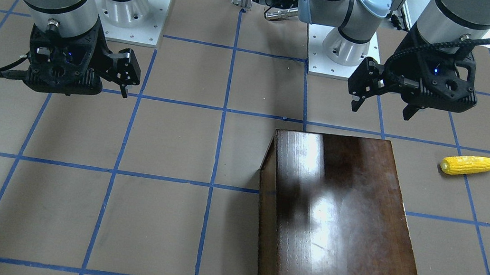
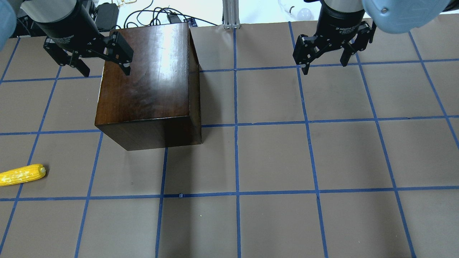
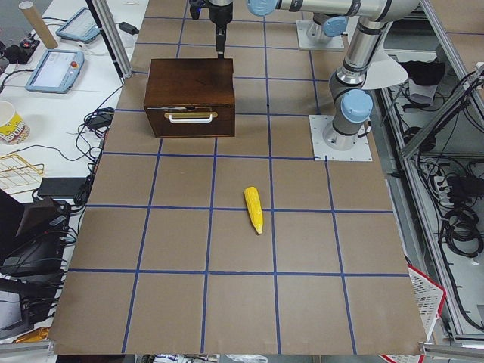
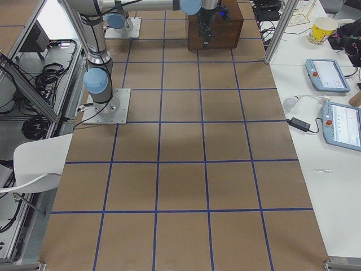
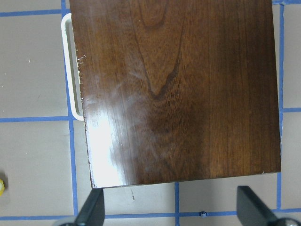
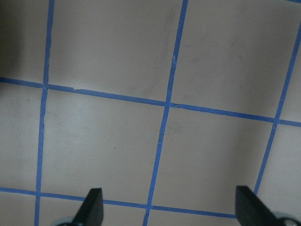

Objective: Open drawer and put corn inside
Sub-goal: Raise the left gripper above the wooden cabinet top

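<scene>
Left gripper (image 2: 104,71) hangs above the cabinet's (image 2: 150,82) edge, jaws wide, holding nothing; right gripper (image 2: 325,66) likewise spread, over the table (image 2: 272,161); drawer (image 3: 170,127) shut (white handle (image 3: 190,116) faces my left); corn (image 2: 22,174) lies on the table, well apart from the cabinet.

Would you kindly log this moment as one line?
drawer shut | corn on table | left gripper open near cabinet | right gripper open
</scene>
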Tool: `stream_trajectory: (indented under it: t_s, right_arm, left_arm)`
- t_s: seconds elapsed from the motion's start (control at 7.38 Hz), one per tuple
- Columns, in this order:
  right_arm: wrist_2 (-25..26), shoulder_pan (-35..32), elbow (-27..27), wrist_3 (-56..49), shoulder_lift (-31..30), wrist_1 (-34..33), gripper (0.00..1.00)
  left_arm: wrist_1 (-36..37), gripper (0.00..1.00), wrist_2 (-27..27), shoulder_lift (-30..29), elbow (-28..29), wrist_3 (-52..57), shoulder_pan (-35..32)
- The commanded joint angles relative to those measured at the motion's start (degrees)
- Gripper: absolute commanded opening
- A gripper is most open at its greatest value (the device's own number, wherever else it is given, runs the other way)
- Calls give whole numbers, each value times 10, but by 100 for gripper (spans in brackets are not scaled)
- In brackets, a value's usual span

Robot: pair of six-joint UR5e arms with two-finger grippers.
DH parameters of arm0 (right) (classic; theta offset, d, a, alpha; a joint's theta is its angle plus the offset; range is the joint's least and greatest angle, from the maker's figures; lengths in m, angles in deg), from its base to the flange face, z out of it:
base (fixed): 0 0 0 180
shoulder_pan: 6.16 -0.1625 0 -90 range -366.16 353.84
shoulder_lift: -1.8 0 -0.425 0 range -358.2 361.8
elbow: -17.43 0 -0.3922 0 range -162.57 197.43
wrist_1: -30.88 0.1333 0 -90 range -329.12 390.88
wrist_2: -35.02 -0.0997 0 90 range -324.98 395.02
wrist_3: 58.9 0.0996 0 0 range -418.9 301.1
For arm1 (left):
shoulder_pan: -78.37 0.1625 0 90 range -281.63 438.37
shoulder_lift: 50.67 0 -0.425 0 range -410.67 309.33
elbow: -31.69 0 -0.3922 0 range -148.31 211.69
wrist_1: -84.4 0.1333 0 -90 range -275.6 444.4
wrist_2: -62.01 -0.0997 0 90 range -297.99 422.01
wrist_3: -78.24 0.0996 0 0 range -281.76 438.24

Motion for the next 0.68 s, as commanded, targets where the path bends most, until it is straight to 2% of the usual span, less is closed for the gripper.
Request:
stream_trajectory:
  t_s: [0.0, 0.54]
  right_arm:
    - [0, 0, 0, 0, 0, 0, 100]
    - [0, 0, 0, 0, 0, 0, 100]
  left_arm:
    - [-1, 100, -2, 2, -6, 0, -10]
    - [-11, 100, -4, 8, -12, 0, -15]
